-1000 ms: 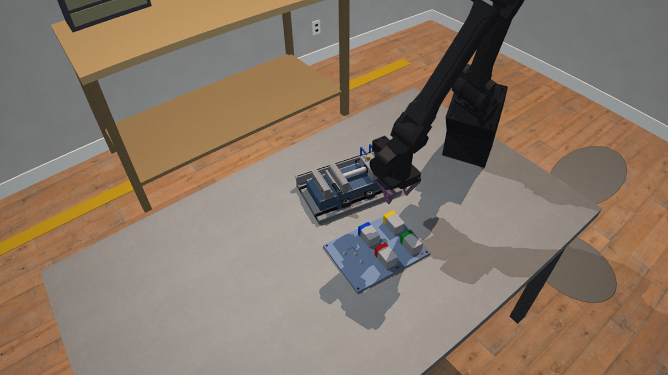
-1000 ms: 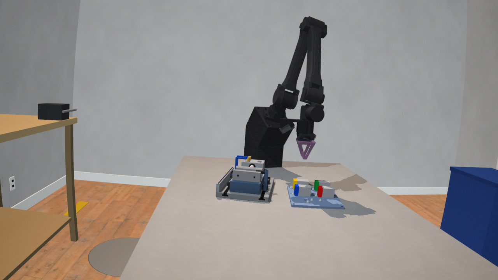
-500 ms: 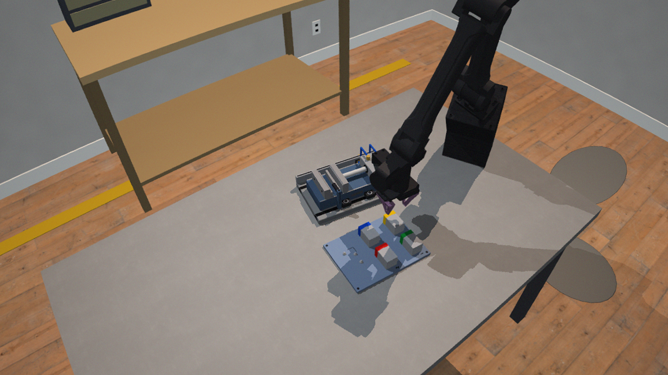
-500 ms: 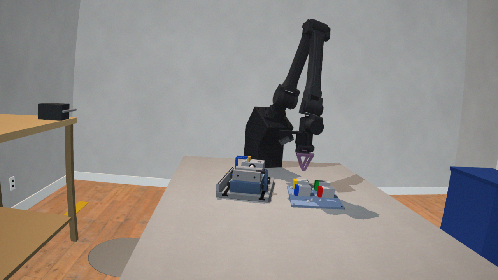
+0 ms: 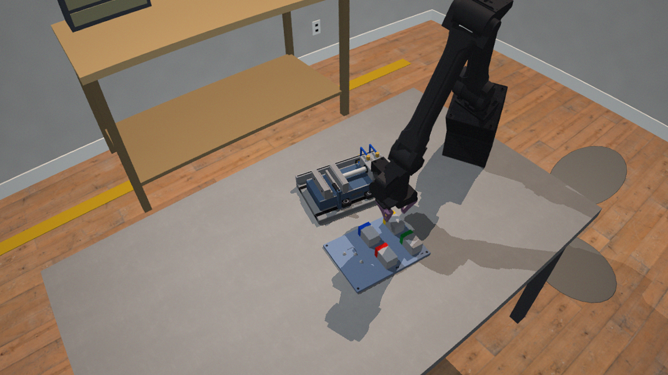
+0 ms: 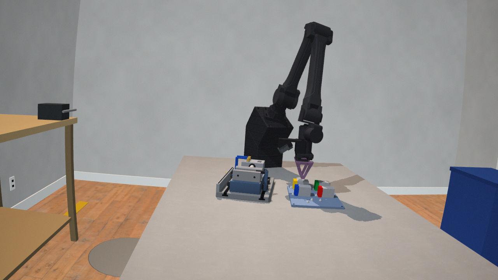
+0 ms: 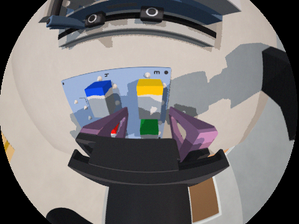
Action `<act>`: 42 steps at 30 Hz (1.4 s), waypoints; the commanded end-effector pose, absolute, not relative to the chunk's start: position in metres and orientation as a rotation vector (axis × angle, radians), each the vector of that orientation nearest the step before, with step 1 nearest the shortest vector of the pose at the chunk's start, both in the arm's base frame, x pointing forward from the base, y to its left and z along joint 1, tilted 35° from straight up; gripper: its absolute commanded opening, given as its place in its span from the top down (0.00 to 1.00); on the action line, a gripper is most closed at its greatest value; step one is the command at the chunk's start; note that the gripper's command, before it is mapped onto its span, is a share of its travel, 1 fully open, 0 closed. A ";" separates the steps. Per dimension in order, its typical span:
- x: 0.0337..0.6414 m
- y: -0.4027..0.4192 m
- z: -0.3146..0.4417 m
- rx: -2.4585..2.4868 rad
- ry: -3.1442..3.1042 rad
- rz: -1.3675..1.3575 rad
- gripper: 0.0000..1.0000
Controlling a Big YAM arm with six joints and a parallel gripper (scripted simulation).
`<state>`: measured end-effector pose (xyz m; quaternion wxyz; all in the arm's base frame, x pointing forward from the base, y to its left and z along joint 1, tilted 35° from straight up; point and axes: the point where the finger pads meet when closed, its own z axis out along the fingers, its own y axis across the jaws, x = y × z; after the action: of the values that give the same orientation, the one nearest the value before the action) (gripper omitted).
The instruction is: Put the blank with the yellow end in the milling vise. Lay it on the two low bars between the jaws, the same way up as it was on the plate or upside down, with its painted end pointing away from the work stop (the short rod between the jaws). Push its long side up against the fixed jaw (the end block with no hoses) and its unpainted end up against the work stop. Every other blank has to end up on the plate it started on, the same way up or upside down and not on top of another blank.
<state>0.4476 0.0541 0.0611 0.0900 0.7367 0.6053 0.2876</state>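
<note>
The blank with the yellow end (image 5: 397,226) (image 6: 295,183) (image 7: 149,102) lies on the blue plate (image 5: 365,278) (image 6: 316,204) (image 7: 128,74), its painted end toward the vise in the wrist view. My gripper (image 5: 395,217) (image 6: 302,177) (image 7: 148,110) is open and empty, just above this blank, with one finger to each side of it in the wrist view. The milling vise stands beside the plate. Its fixed jaw (image 5: 320,183) (image 6: 246,175) is at the end away from the hoses, with a gap to the moving jaw (image 5: 338,178). The low bars are not clearly visible.
On the plate also lie the blue-ended blank (image 5: 370,234) (image 6: 304,190) (image 7: 101,106), the red-ended blank (image 5: 388,256) (image 6: 328,192) and the green-ended blank (image 5: 412,244) (image 7: 149,127). The green one is close in front of the yellow one in the top view. Blue hoses (image 5: 367,150) rise at the vise's far end.
</note>
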 end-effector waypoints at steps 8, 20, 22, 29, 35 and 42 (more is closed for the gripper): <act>0.458 0.056 0.053 2.192 1.792 0.859 0.36; 0.457 0.057 0.053 2.195 1.794 0.855 0.36; 0.457 0.057 0.053 2.195 1.794 0.855 0.36; 0.457 0.057 0.053 2.195 1.794 0.855 0.36; 0.457 0.057 0.053 2.195 1.794 0.855 0.36; 0.457 0.057 0.053 2.195 1.794 0.855 0.36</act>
<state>0.4505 0.0551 0.0545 0.0890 0.7372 0.6055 0.2864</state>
